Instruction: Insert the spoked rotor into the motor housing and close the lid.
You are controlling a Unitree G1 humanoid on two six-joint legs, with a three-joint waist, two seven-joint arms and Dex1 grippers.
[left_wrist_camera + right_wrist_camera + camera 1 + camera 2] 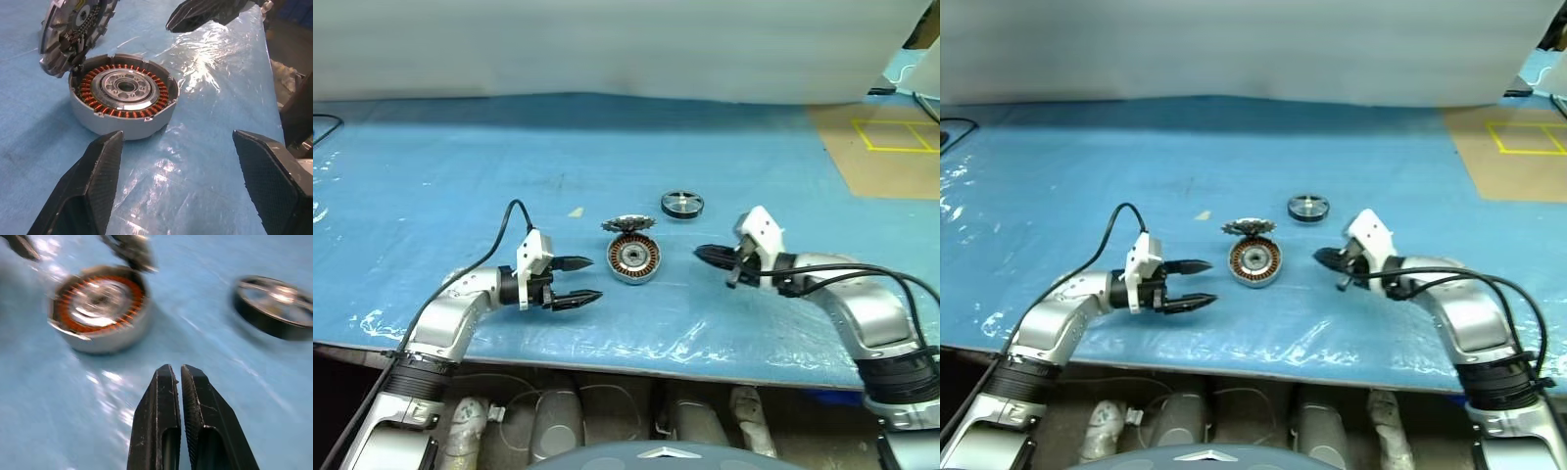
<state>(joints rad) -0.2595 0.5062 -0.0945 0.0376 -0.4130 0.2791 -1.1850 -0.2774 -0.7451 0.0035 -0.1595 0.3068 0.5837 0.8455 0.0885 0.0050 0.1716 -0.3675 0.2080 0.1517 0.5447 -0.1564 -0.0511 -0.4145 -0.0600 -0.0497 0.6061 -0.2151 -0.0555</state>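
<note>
Left tool (578,281) open, empty, frame centre-left; right tool (707,257) closed, empty, centre-right. Between them, motor housing (634,259) on counter (460,176), lid (628,224) tilted against its upper rim. Spoked rotor (682,204) upper right of housing, apart. Rotor likely rigid, light; grip black rim. One of each part.

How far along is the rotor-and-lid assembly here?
Early stage. Done: the copper-wound round motor housing stands open, the ribbed grey metal lid leaning on its far rim. In hand: nothing; the left pincer is open, the right pincer shut and empty. Left: the black-rimmed silver-spoked rotor still lies apart, uninserted; lid unclosed.
</note>
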